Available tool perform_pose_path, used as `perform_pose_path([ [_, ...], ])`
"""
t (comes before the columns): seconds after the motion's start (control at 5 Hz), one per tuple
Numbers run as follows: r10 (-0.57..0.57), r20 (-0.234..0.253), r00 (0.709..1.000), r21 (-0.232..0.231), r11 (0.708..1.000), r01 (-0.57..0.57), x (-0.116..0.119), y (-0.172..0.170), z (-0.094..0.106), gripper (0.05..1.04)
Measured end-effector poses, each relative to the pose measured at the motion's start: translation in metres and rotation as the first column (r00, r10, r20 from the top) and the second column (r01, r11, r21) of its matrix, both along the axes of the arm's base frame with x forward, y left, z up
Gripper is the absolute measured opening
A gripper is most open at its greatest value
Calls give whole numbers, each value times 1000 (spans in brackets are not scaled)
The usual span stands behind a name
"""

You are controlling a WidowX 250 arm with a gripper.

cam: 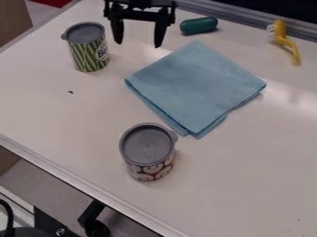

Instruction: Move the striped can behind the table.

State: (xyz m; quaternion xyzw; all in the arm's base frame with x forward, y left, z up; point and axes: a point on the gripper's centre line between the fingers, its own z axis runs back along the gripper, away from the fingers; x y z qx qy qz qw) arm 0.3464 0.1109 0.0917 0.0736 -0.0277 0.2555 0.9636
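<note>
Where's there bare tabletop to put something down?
Widest: right of the nearer can and below the blue cloth. Another: between the striped can and the table's near edge, bar a dark speck. Crowded: far side, with gripper, green cylinder, yellow brush.

Striped can upright near end effector, fingers apart; dark speck, perhaps crumb.

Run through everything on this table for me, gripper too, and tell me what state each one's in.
Gripper: open, over the table
Striped can: upright, grey lid on, not held
Mushroom-patterned can: upright, grey lid on
Blue cloth: folded, lying flat
Green rounded object: lying on its side
Yellow-handled brush: lying down
</note>
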Motion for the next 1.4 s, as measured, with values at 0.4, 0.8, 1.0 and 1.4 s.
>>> perform_pose_path([
  [0.4,-67,-9,998,-35,997,66,-35,49,8,999],
  [0.8,-302,-29,953,-19,953,302,-49,80,5,999],
  [1.0,-397,-8,918,-24,917,397,-51,92,0,999],
  [1.4,-462,-15,887,8,887,463,-46,102,-13,999],
])
